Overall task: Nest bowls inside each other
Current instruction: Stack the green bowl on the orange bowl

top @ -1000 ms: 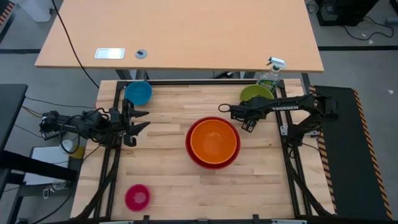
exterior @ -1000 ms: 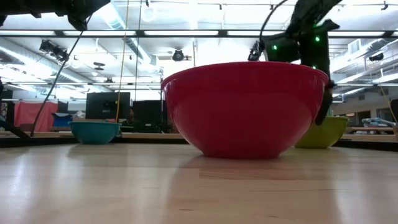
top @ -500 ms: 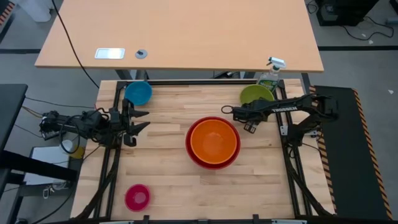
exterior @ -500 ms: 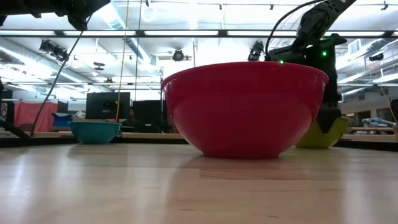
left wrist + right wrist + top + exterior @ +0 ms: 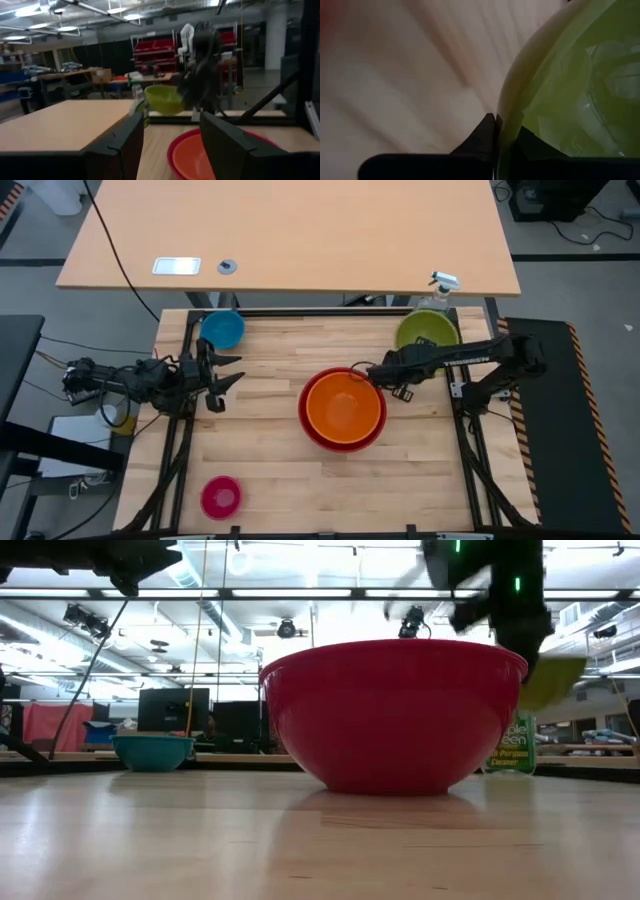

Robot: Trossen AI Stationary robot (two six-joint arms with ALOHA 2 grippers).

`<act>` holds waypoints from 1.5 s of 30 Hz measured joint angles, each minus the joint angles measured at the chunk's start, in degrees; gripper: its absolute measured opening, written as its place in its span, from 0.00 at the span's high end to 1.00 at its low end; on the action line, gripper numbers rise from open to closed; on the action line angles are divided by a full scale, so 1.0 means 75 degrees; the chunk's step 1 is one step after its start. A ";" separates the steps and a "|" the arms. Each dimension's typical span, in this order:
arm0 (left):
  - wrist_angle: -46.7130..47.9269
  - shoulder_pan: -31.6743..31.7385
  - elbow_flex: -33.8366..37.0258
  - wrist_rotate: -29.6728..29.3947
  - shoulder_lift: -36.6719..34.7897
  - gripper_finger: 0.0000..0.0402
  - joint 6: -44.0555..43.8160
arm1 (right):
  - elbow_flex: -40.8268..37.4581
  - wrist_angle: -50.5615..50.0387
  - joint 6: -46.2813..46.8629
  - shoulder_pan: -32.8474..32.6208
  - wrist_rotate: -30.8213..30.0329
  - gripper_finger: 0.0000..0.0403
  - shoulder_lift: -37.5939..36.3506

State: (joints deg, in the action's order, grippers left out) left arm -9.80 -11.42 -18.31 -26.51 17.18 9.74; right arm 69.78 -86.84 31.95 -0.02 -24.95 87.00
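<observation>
My right gripper [image 5: 496,131] pinches the lime green bowl's [image 5: 427,331] rim, lifted beside the orange bowl [image 5: 344,407] (nested in red [image 5: 393,715]). Left gripper [image 5: 226,369] waits, fingers spread. Bottle [image 5: 513,743] label: "Green".

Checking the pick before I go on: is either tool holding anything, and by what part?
Right tool is shut on the green bowl's rim, bowl lifted off the table. Left tool is open, empty.

You've got five bowls on show: red [image 5: 318,436], orange [image 5: 343,406], lime green [image 5: 427,330], blue [image 5: 222,330], pink [image 5: 221,496]. One spray bottle [image 5: 440,285], two arms.
</observation>
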 joint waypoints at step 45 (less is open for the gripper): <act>0.2349 0.0000 -0.0994 -0.0715 0.0560 0.52 -0.0977 | 0.7774 -0.0418 -0.1624 -0.2257 0.2320 0.48 0.5730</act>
State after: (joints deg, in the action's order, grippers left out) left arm 7.82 -11.42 -25.76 -31.88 21.39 2.41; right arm 128.08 -89.98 19.77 -16.95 -7.55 129.97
